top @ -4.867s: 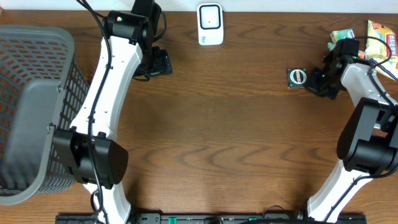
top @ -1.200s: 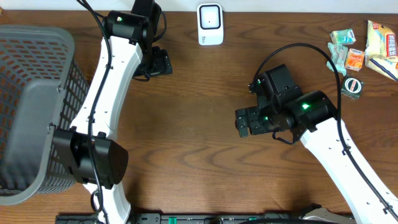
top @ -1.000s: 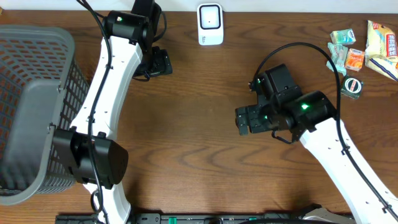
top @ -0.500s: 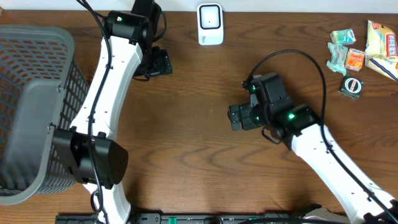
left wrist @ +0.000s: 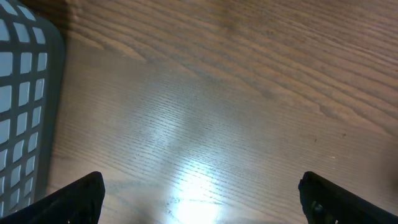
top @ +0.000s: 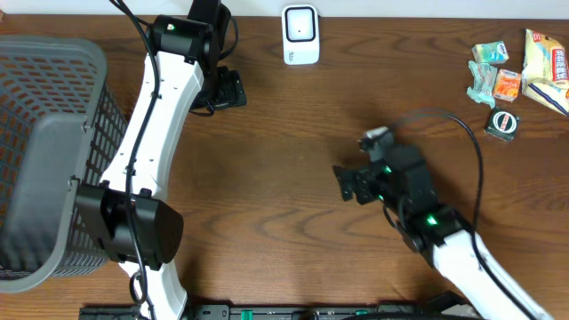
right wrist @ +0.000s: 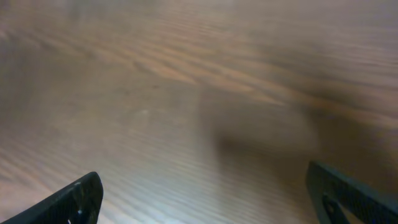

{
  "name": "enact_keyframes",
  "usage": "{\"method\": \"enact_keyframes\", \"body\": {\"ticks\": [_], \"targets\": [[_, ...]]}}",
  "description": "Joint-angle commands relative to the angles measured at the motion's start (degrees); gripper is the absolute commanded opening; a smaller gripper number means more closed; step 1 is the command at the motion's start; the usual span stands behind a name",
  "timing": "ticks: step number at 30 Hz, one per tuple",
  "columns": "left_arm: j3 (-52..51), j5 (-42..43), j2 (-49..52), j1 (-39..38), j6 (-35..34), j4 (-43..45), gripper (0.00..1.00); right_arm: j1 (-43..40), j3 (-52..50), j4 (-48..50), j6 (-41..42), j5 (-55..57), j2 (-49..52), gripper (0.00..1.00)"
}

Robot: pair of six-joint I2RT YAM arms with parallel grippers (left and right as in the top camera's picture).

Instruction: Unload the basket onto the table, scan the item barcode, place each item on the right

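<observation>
Two grippers are in play and neither carries anything. The right gripper (top: 345, 183) hangs over bare wood near the middle of the table (top: 293, 133), its jaws spread wide with only wood grain between them in the right wrist view. The left gripper (top: 233, 89) sits near the far edge, just left of the white barcode scanner (top: 300, 35), jaws likewise apart over empty tabletop, with the grey mesh basket (top: 49, 151) at the far left.

The items to scan lie in a cluster at the far right corner: a small square black item with a red-and-white label (top: 504, 124), a pale green packet (top: 484, 78) touching a small orange packet (top: 508, 83), and a yellow snack bag (top: 544, 67) at the edge. All of them are well apart from the right gripper, so the step in hand is judged to be drawing the right arm back after moving the black item to the cluster.

To do it well, the right arm should probably keep drawing back towards its rest place without disturbing the items.
</observation>
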Motion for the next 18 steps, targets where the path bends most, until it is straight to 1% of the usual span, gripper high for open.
{"method": "enact_keyframes", "body": {"ticks": [1,7,8,11,12,18], "targets": [[-0.17,-0.68,0.37,0.09,0.09,-0.15,0.98,-2.99,-4.98,0.79,-1.16,0.02,-6.08,0.99],[-0.17,-0.68,0.37,0.09,0.09,-0.15,0.98,-8.98,-13.92,0.87,-0.68,-0.61,-19.76,0.99],[-0.17,-0.68,0.37,0.09,0.09,-0.15,0.98,-10.29,-16.39,0.98,-0.52,-0.61,-24.00,0.99],[-0.17,-0.68,0.37,0.09,0.09,-0.15,0.98,-11.76,-20.41,1.01,-0.52,-0.61,-31.21,0.99],[-0.17,-0.68,0.37,0.09,0.09,-0.17,0.98,-12.68,-22.88,1.03,-0.52,-1.31,-35.43,0.99],[-0.17,-0.68,0.37,0.09,0.09,-0.17,0.98,-13.33,-28.57,1.84,-0.52,-1.88,-42.60,0.99]]}}
